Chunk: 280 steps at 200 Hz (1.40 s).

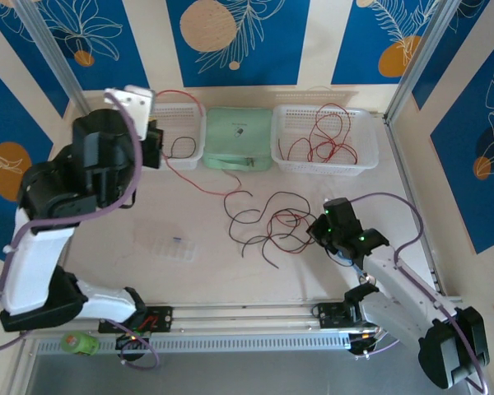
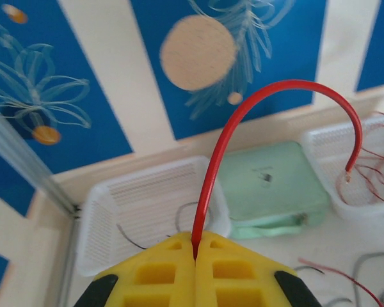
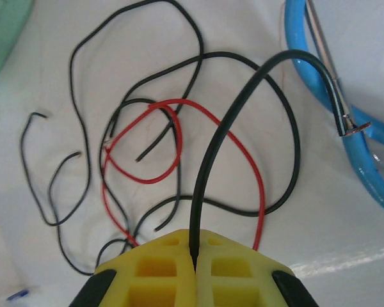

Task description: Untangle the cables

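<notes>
Wrist views have the left gripper (image 2: 195,252) clamped on a red cable (image 2: 243,112) above the baskets (image 2: 147,192), the right gripper (image 3: 194,256) pinching a black cable (image 3: 224,121) over the tangle (image 1: 263,222) on the tabletop (image 1: 206,280), so draw them apart slowly, watching for snagged loops.

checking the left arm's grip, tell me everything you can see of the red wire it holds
Thin, glossy bright red wire, pinched between the shut yellow fingers of the left gripper, near the left white basket. Its free end rises, arcs rightward and curls down to a bare tip. In the top view the rest seems to trail down towards the tangle on the table.
</notes>
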Tool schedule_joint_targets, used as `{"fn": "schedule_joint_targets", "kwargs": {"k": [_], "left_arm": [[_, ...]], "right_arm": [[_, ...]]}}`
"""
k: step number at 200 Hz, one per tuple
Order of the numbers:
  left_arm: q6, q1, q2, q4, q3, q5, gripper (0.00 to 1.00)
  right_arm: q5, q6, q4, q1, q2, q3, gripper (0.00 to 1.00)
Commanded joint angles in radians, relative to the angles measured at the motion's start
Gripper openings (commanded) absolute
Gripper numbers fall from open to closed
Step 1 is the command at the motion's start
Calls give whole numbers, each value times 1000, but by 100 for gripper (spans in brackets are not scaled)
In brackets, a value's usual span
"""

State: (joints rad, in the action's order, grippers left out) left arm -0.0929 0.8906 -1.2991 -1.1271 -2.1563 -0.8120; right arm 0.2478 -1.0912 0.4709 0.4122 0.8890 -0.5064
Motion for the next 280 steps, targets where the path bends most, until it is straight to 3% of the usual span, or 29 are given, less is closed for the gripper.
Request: {"fn": "schedule_joint_targets", "kwargs": {"k": [1, 21, 44, 92, 113, 128, 196, 280], "left_arm": [[91, -10, 54, 142, 77, -165, 3], [166, -10, 128, 282, 181, -212, 3], [191, -10, 153, 366, 246, -173, 3], [176, -10, -40, 492, 240, 102, 3], [227, -9, -147, 692, 259, 244, 3], [278, -10, -233, 836, 242, 287, 2], [345, -19, -548, 1198, 65, 379, 3], [322, -53, -930, 1408, -48, 373, 4]], "right_arm": [[64, 20, -41, 26, 55, 26, 0], [86, 19, -75, 69, 122, 26, 0], [122, 17, -76, 125, 189, 5, 0], [152, 13, -87, 199, 223, 12, 0], [143, 11, -114, 221, 223, 38, 0], [138, 10, -123, 238, 222, 44, 0], [149, -16, -101, 303, 199, 46, 0], [162, -34, -28, 305, 110, 61, 0]]}}
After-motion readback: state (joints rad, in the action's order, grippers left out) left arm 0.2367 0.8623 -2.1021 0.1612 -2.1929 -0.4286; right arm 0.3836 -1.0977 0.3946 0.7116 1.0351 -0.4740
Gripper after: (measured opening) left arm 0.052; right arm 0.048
